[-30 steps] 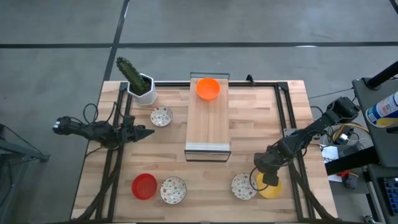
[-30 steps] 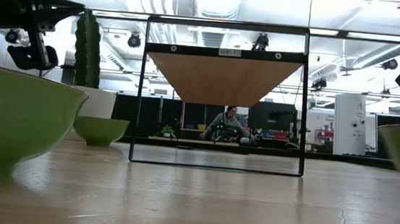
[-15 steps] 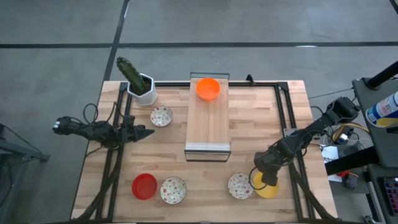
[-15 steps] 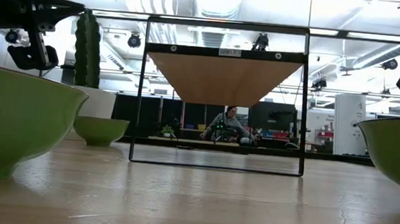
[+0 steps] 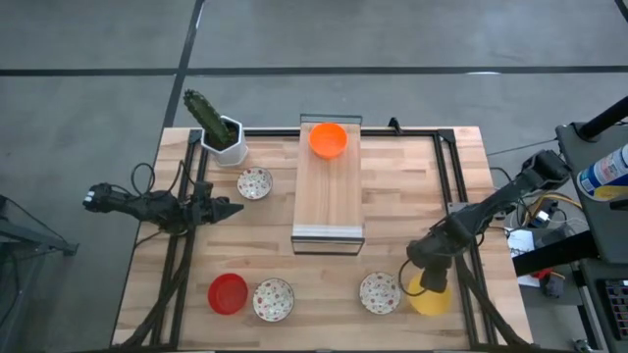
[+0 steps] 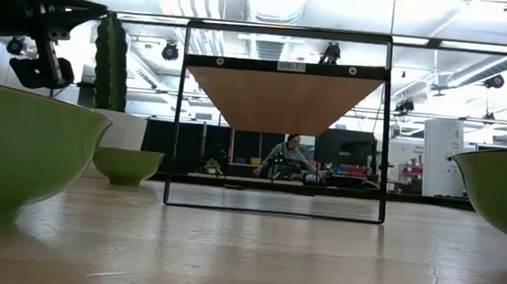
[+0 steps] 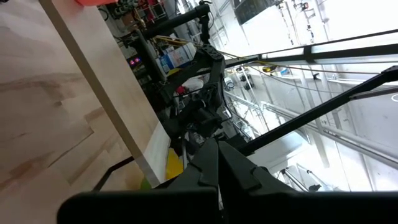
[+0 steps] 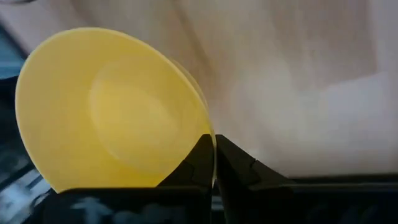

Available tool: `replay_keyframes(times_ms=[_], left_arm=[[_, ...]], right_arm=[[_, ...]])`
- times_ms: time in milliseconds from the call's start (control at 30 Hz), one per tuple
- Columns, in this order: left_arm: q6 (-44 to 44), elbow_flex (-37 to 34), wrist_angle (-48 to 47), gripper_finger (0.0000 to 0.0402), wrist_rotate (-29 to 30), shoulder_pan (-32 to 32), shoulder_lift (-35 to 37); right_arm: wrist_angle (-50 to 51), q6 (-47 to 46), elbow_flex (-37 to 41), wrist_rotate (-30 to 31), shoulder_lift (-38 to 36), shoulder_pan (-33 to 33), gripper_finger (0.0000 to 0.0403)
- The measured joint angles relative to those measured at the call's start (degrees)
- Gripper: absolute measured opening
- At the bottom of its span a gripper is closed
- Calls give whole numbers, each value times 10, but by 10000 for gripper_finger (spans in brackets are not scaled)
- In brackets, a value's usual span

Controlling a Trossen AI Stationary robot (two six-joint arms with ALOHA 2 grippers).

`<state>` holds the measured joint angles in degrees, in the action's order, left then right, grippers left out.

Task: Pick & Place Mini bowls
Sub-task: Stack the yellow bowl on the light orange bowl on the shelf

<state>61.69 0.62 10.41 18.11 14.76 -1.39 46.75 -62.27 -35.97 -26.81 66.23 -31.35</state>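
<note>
My right gripper (image 5: 424,286) (image 8: 214,152) is near the table's near right corner, shut on the yellow mini bowl (image 5: 431,298) (image 8: 112,112). A white floral bowl (image 5: 379,292) rests on its base just left of it. The orange bowl (image 5: 328,138) stands on the far end of the wooden shelf (image 5: 329,201). The red bowl (image 5: 228,293) and a second floral bowl (image 5: 273,299) sit at the near left, and a third floral bowl (image 5: 255,182) sits at the far left. My left gripper (image 5: 232,208) (image 7: 217,168) waits shut above the table's left side. My right gripper pinches the yellow bowl's rim (image 8: 202,115) between its two fingers, one inside the bowl and one outside. The fingers come from above, slanting down from the table's right. Whether the bowl is lifted clear of the table cannot be told.
A white pot with a green cactus (image 5: 224,132) stands at the far left corner. A black metal frame (image 5: 446,167) runs along the table's edges and the raised shelf stands on its own thin black frame. Bare wood lies between the shelf and the near edge (image 5: 324,284).
My right gripper has moved a little toward the table's right and near edges, taking the yellow bowl with it. The floral bowl beside it has slid slightly toward the left.
</note>
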Motion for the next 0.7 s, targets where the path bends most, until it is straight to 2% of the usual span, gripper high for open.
replay_keyframes(times_ms=[133,267,467,700], left_arm=[[0,0,0,0,0,0,0],[-1,0,-3,0,0,0,0],[-2,0,-3,0,0,0,0],[-2,0,-2,0,0,0,0]], right_arm=[[-2,-14,-4,-48,-37,0,8],[-3,-29,-31,-44,-73,2,8],[41,-59,-83,28,-109,19,8],[139,-45,-164,93,-115,51,8]])
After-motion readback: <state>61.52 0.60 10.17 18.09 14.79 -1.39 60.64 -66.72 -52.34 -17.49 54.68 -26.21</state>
